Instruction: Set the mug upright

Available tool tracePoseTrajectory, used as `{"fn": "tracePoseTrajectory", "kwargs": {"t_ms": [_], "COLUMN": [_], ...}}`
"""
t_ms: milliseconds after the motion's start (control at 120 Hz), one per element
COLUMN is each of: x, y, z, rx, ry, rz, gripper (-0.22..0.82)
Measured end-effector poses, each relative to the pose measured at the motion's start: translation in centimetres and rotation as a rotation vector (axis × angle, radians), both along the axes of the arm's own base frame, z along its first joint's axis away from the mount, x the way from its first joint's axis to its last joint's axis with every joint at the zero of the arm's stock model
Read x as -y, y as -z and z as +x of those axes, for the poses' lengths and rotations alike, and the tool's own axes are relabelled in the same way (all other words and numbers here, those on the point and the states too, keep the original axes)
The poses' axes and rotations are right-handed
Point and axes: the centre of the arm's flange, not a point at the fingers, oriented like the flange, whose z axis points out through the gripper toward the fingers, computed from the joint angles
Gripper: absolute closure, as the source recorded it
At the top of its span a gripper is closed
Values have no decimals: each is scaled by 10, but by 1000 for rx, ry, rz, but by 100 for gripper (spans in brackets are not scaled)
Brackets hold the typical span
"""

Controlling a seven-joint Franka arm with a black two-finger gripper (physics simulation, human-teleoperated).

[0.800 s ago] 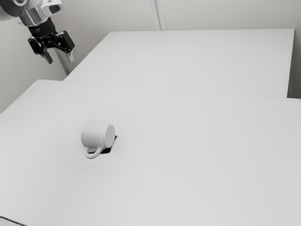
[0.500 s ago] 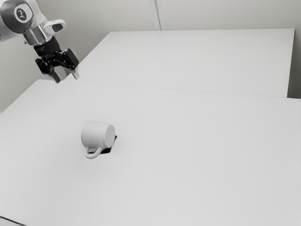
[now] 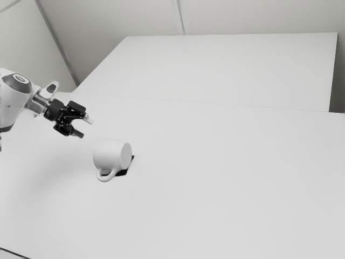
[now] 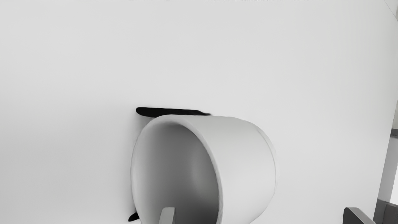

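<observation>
The black gripper [image 3: 88, 127] hangs above the table at the exterior view's left, a short way from the white mug [image 3: 108, 155] and apart from it. That mug lies on its side, its base toward the exterior view's right and its handle toward the viewer. In the wrist view the open gripper [image 4: 258, 215] has its fingertips wide apart with nothing held; one fingertip overlaps the mouth of the mug [image 4: 242, 155], and the other stands past its base end. Part of the mug is cut off, handle included.
A flat black patch [image 3: 123, 172] shows beneath and beside the mug. The white table [image 3: 226, 178] extends around it, with a second white surface [image 3: 232, 67] behind. A dark cable [image 3: 15, 253] runs near the exterior view's lower left corner.
My arm has come down and toward the mug from the exterior view's upper left, and the hand has tilted to point more sideways. The mug has not moved.
</observation>
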Motion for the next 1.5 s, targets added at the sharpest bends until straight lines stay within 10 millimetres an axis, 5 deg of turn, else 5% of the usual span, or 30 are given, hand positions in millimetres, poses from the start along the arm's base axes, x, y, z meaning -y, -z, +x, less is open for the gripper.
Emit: {"fn": "tracePoseTrajectory", "kwargs": {"t_ms": [133, 342, 708, 767, 900, 1042, 1233, 1500], "x": [5, 8, 25, 27, 30, 32, 35, 66], "y": [52, 86, 97, 99, 102, 97, 89, -12], "z": [8, -10, -23, -25, -29, -29, -25, 25], "rx": [39, 112, 279, 296, 329, 368, 418, 540], "ry": [28, 57, 116, 122, 135, 158, 178, 411], "rz": [-94, -207, -342, -352, -364, -362, -359, -128], "gripper": [2, 2, 3, 9, 43, 63, 73, 78]}}
